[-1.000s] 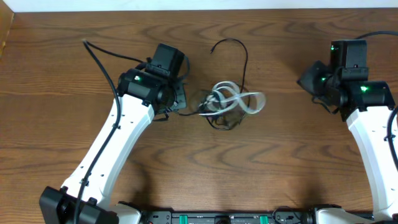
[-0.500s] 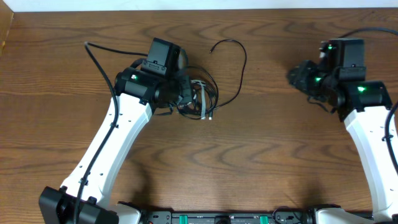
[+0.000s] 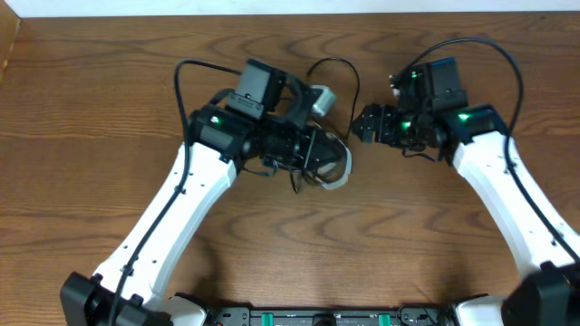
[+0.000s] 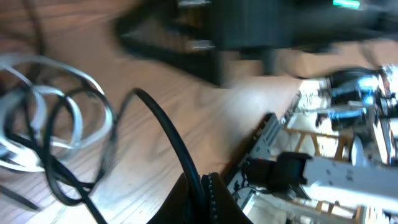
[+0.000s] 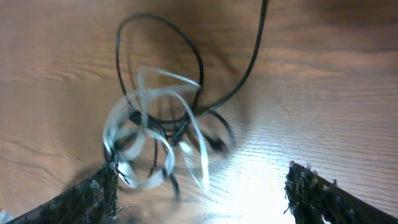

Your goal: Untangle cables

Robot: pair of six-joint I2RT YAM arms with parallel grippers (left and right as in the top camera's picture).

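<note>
The cables are one knot of white loops [image 3: 337, 172] and thin black cord [image 3: 355, 83] at mid-table. My left gripper [image 3: 313, 156] is over the knot's left side. The left wrist view shows that gripper [image 4: 203, 186] shut on a black cable [image 4: 163, 124], which rises from the jaws. The white loops [image 4: 43, 118] lie to its left. My right gripper [image 3: 364, 123] hovers just right of the knot. In the right wrist view that gripper [image 5: 202, 190] is open wide, with the blurred white and black cables [image 5: 155, 134] ahead of its left finger [image 5: 93, 193].
The brown wooden table [image 3: 435, 235] carries only the knot. Thick black arm cables [image 3: 181, 77] [image 3: 507, 63] arc over the left arm and the right arm. The two arms are close together near the middle. A white wall edge [image 3: 272, 7] runs along the far side.
The left gripper pulled the knot left, then carried it back right, still shut. The right arm swung left to the knot and its jaws opened.
</note>
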